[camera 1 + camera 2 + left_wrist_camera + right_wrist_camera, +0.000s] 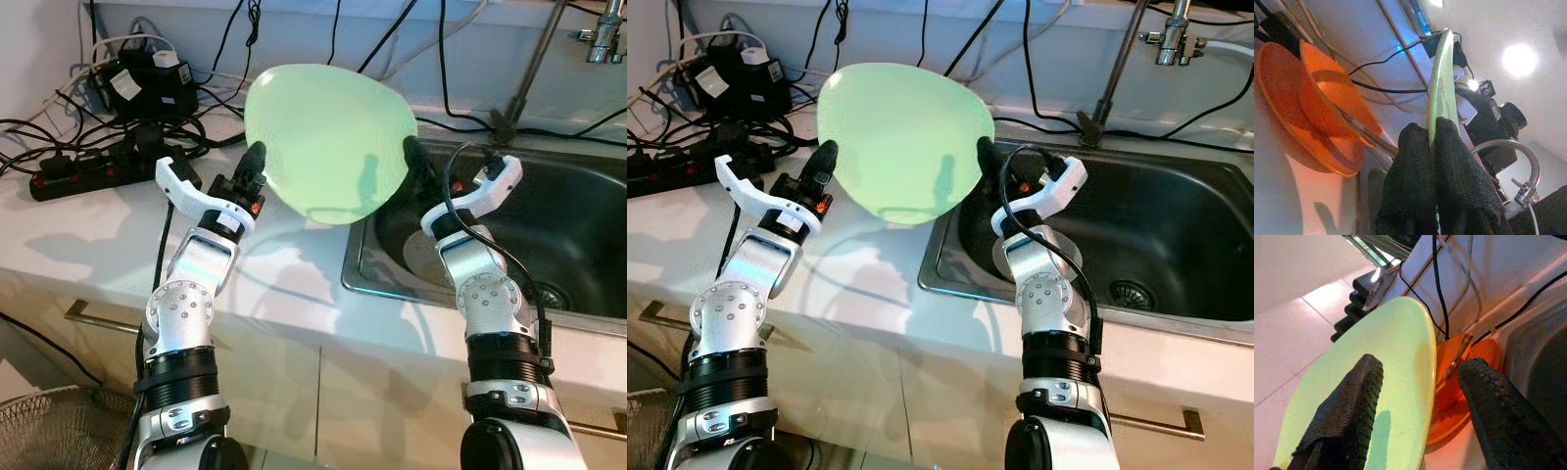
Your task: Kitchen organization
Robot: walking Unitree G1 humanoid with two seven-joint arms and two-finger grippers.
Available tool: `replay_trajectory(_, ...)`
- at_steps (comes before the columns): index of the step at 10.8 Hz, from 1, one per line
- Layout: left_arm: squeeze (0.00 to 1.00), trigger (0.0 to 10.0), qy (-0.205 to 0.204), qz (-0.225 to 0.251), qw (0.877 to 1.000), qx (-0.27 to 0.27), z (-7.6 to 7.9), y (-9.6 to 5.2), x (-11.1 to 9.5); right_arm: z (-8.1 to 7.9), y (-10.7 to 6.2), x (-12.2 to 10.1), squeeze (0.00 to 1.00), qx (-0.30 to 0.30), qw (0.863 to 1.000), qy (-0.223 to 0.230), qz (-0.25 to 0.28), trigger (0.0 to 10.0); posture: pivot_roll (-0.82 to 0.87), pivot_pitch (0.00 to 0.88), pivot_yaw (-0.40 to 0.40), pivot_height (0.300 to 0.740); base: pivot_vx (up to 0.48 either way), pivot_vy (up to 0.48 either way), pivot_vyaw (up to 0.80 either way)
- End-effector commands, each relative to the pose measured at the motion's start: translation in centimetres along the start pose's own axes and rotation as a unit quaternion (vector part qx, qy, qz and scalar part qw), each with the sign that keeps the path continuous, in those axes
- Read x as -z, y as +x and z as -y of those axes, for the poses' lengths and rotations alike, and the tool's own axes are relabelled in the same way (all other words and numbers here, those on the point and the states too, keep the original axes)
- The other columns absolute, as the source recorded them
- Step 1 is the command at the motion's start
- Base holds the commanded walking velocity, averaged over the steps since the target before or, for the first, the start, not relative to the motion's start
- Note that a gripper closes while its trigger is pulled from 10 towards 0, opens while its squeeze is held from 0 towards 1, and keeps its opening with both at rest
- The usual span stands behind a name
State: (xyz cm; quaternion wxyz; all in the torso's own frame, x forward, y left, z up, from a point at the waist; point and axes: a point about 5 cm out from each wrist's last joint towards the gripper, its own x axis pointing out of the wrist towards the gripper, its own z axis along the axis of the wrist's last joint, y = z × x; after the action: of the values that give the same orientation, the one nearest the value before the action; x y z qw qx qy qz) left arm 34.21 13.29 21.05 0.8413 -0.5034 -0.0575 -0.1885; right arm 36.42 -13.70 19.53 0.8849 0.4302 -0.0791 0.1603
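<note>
The white table (88, 235) runs across the scene, with a steel sink (578, 225) set into it on the robot's right and a tangle of black cables and a power strip (73, 176) at the back left.

A large pale green plate (328, 142) is held up off the table, standing nearly on edge with its broad face turned toward the robot's head. It sits over the seam between table and sink, its rim leaning slightly away at the top. The plate is roughly round, so no long axis can be told.

The left gripper (1432, 142) grips the plate's left rim: in the left wrist view its two black fingers (1410, 166) are pressed close together with the thin green edge pinched between them, jaws narrow and clamped on the plate.

The right gripper (1420, 387) is at the plate's right rim. In the right wrist view its jaws stand wide apart; one finger (1347, 406) stands clear in front of the green face, while the other is apart from the plate, out over the orange ware behind. It is open around the plate's rim, not touching it.

Behind the plate, on the table against the wall, an orange bowl (1327, 93) sits tilted in an orange dish (1298, 142).
</note>
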Motion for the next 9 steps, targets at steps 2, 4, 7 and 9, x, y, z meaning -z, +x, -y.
replay_trajectory(2, 0.00, 10.0, 0.004, 0.002, 0.999, 0.041, 1.80, 0.79, 0.09, -0.66, -0.02, -0.06, 0.00, -0.014, 1.000, 0.002, -0.004, 10.0, 0.18, 0.000, 0.038, 0.740, 0.000, 0.000, 0.00)
replay_trajectory(4, 0.00, 10.0, 0.001, 0.000, 0.999, 0.043, 1.85, 0.80, 0.21, -0.67, -0.05, 0.05, 0.00, -0.014, 1.000, 0.010, -0.007, 10.0, 0.18, 0.000, 0.038, 0.740, 0.000, 0.000, 0.00)
replay_trajectory(7, 0.00, 10.0, -0.001, -0.005, 0.999, 0.046, 1.90, 0.82, 0.50, -0.87, -0.07, 0.43, 0.00, -0.021, 0.999, 0.034, -0.017, 10.0, 0.18, 0.000, 0.038, 0.740, 0.000, 0.000, 0.00)
replay_trajectory(9, 0.00, 10.0, -0.002, -0.007, 0.999, 0.048, 2.00, 0.83, 0.64, -0.94, -0.11, 0.59, 0.00, -0.024, 0.999, 0.039, -0.020, 10.0, 0.18, 0.000, 0.038, 0.740, 0.000, 0.000, 0.00)
